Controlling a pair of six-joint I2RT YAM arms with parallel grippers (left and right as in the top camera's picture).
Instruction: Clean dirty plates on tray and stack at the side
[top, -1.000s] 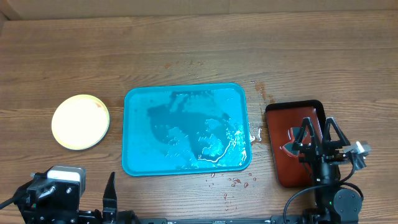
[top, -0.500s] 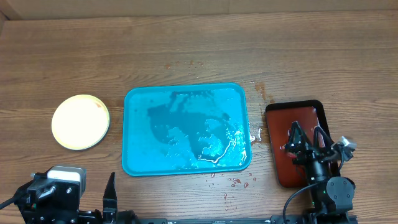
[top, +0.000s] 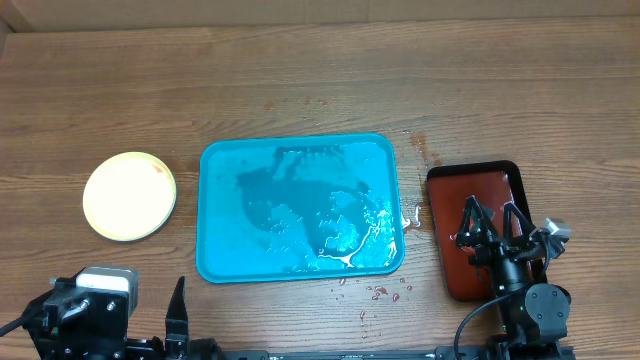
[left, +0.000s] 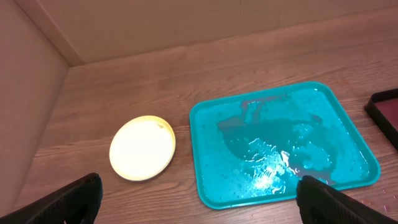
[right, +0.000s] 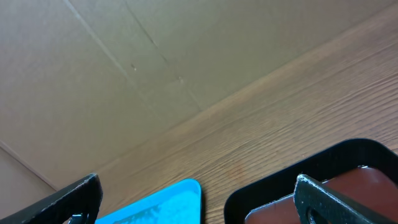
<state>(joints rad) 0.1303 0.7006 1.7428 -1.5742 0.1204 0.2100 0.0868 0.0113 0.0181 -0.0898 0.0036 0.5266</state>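
The turquoise tray (top: 300, 208) lies mid-table, wet and smeared, with no plates on it; it also shows in the left wrist view (left: 280, 143) and a corner in the right wrist view (right: 168, 205). A stack of plates with a pale yellow-green top plate (top: 129, 195) sits left of the tray, also in the left wrist view (left: 142, 147). The light-blue plate is not visible. My right gripper (top: 490, 228) is open and empty over the dark red-brown tray (top: 478, 190). My left gripper (left: 199, 199) is open and empty, held high near the front-left edge.
Red sauce drops (top: 385, 292) and water spots (top: 412, 213) lie on the wood between the two trays. A cardboard wall (right: 124, 74) runs along the table's far side and left side (left: 25, 112).
My right gripper has moved down and tilted, staying open over the red-brown tray. The left arm, tray and plate stack have not moved.
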